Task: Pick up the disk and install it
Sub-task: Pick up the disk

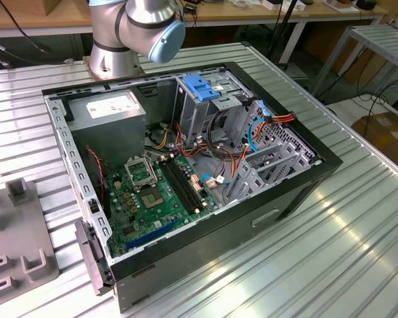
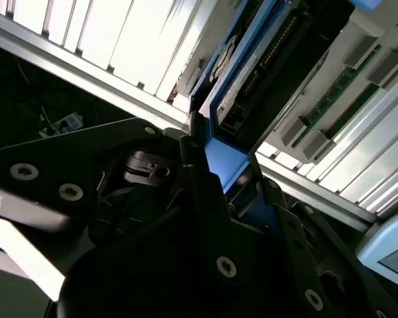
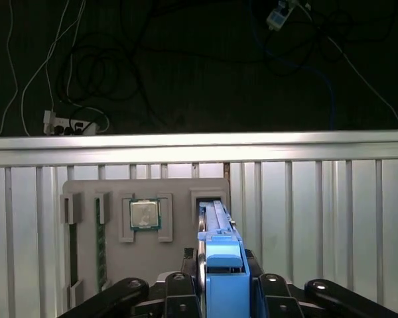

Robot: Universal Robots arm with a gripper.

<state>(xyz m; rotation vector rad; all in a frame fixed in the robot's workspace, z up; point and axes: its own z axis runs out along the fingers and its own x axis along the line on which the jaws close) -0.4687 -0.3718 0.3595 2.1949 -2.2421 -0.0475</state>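
Note:
The disk point(image 3: 215, 222) is seen edge-on in the first wrist view, its blue bracket point(image 3: 223, 268) held between two black fingers point(image 3: 186, 291). My gripper point(image 3: 223, 281) is shut on it. The disk's far end reaches into a slot of the grey parts tray point(image 3: 179, 189) on the slatted table. In the second wrist view the disk point(image 2: 252, 73) and its blue bracket point(image 2: 222, 159) run up from my gripper point(image 2: 215, 175). The open computer case point(image 1: 186, 165) lies in the exterior view, with a metal drive cage point(image 1: 209, 99) at its back.
The tray also holds a processor chip point(image 3: 144, 214) and a memory stick point(image 3: 101, 242). In the case are a grey power-supply box point(image 1: 106, 109), a motherboard point(image 1: 152, 192) and loose cables point(image 1: 252, 132). The arm's base point(image 1: 129, 33) stands behind the case. Another grey fixture point(image 1: 20, 245) lies at the exterior view's left.

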